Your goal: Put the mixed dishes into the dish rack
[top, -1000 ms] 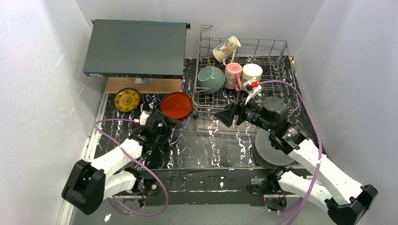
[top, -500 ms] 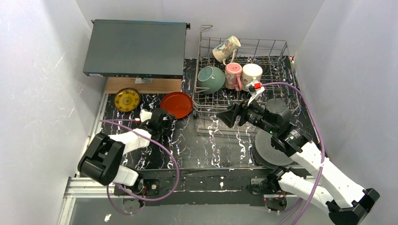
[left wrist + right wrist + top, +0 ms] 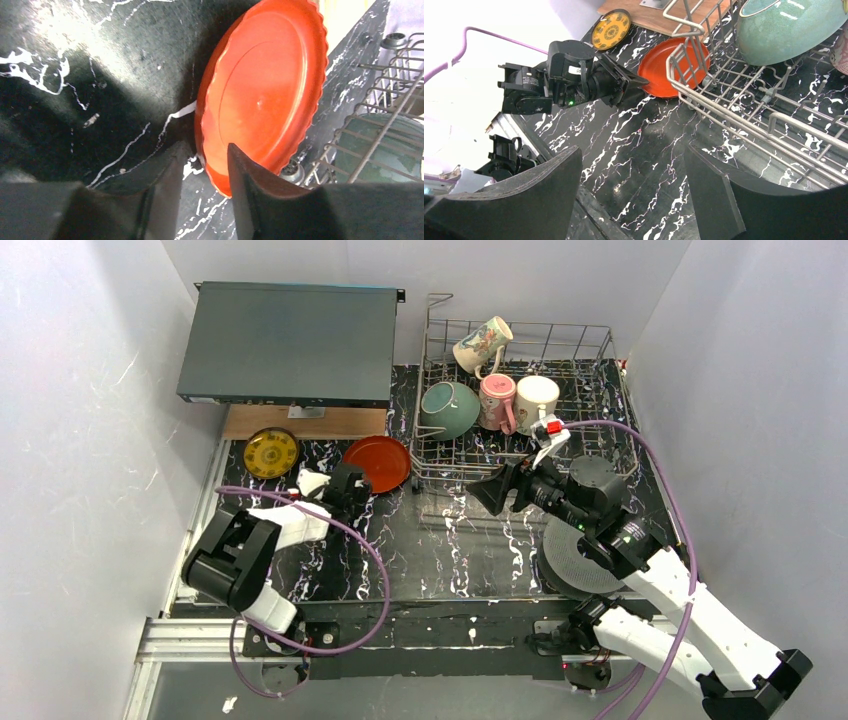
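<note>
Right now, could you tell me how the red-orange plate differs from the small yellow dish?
The red-orange plate is larger and plain; the small yellow dish is patterned. The left gripper straddles the plate's rim; the dish is untouched. Both lie outside the dish rack.

No text, number or brand can be read anywhere; a small white label on the left arm is too blurred.

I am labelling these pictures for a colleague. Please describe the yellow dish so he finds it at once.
Find the grey box at the far left. A wooden board lies at its near edge, and the yellow dish sits by that board, left of the red plate. It is the only yellow thing, smaller than the plate, with dark rings.
</note>
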You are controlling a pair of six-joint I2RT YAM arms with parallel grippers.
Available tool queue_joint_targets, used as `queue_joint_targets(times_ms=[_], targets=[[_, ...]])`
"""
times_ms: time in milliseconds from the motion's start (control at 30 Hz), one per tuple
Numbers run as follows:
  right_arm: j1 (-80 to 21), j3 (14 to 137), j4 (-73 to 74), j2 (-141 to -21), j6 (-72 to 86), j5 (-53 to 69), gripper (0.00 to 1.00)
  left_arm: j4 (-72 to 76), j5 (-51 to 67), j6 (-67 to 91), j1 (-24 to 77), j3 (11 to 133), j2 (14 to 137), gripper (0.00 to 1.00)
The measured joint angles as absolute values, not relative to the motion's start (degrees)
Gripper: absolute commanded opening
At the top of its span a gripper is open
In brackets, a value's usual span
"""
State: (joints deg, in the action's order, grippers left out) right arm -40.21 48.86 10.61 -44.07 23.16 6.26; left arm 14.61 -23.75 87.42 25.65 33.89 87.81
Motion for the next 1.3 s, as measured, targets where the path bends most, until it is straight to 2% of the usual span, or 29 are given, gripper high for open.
queue_joint_targets(times_ms=[67,167,500,600,667,900,1100,1200,1300], targets=[[-40.21,48.86,10.76,-44.07,23.05,6.09,0.83,14.46,-24.29,87.11,25.61,33.93,88.27,0.13],[-40.21,48.86,11.68,-44.03,22.5,5.39,0.83,12.99,-24.93,86.24,25.39,34.59,89.06,0.0],[-40.21,48.86,16.75,-41.1,18.9,0.64,0.84,2.63,-25.5,79.2,23.42,35.9,84.55,0.0],[-40.21,48.86,18.0,-41.08,17.5,-1.17,0.89,-4.82,-25.5,75.81,23.24,35.03,75.85,0.0],[-40.21,48.86,18.76,-41.1,16.71,-2.22,0.97,-9.15,-25.32,73.91,23.24,34.89,69.06,0.0],[-40.18,49.76,19.75,-45.04,16.99,-2.33,0.98,-24.88,-20.1,66.22,23.2,30.55,41.69,0.0],[-40.07,56.8,20.51,-52.64,19.44,5.76,0.98,-28.97,-9.43,56.4,23.09,28.23,24.16,0.0],[-40.1,60.07,19.7,-55.35,21.19,13.32,0.98,-29.04,-5.21,51.79,23.09,29.32,21.52,0.0],[-40.49,62.41,18.28,-59.83,24.47,24.38,0.98,-29.71,-0.86,45.28,23.09,33.08,24.58,0.0]])
